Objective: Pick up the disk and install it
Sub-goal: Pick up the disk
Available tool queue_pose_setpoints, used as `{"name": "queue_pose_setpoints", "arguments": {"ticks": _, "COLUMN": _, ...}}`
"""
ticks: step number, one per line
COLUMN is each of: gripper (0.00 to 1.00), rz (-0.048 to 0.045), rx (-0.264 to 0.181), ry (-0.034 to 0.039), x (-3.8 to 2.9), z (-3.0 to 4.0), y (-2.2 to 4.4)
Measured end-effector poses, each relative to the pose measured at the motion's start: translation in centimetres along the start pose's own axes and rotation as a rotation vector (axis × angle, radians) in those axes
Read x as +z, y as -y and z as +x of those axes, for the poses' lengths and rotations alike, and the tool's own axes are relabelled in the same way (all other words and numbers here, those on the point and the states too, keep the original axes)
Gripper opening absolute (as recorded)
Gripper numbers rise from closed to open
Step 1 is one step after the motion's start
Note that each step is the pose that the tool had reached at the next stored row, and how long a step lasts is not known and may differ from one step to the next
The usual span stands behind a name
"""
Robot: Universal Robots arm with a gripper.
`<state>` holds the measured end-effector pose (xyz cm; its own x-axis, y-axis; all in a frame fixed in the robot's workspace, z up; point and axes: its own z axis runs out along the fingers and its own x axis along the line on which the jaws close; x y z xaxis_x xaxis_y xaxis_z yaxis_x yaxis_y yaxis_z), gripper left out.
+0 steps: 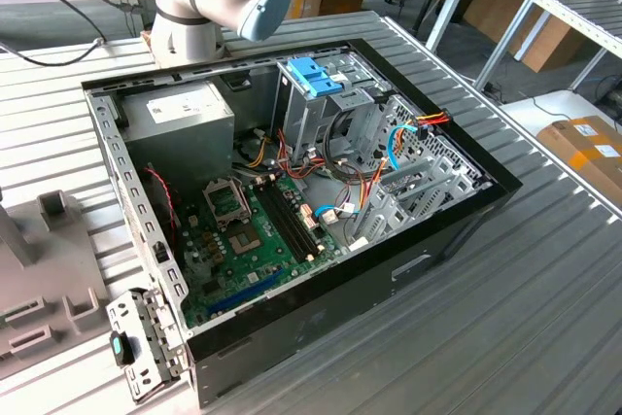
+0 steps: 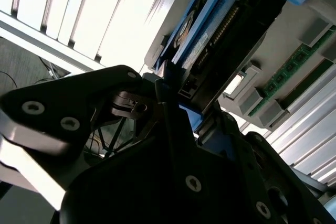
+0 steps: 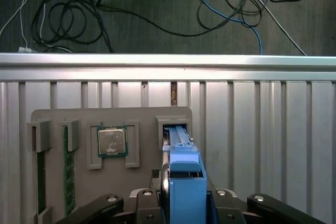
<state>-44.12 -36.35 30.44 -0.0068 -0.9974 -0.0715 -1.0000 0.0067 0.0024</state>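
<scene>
Looks like the picking-up step: flat silver-grey disk with blue plastic edge (image 3: pixel 185 169) standing in a slot of the grey holder tray (image 3: pixel 79 116), black pincer (image 3: pixel 184 198) around it. Clamped or not, cannot tell. Calls for a tight hold and a straight lift.

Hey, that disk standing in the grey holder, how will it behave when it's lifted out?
The disk looks like a rigid slab, so it probably won't flex. It stands on edge in a slot of the grey holder, so it may tip once free. Its blue bracket looks smooth, perhaps slippery.
</scene>
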Motion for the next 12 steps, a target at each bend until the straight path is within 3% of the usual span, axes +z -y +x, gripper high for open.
{"name": "queue_pose_setpoints", "arguments": {"ticks": 12, "gripper": 0.37, "rz": 0.0001, "rx": 0.000, "ry": 0.0000, "x": -2.88, "z": -0.21, "y": 0.10}}
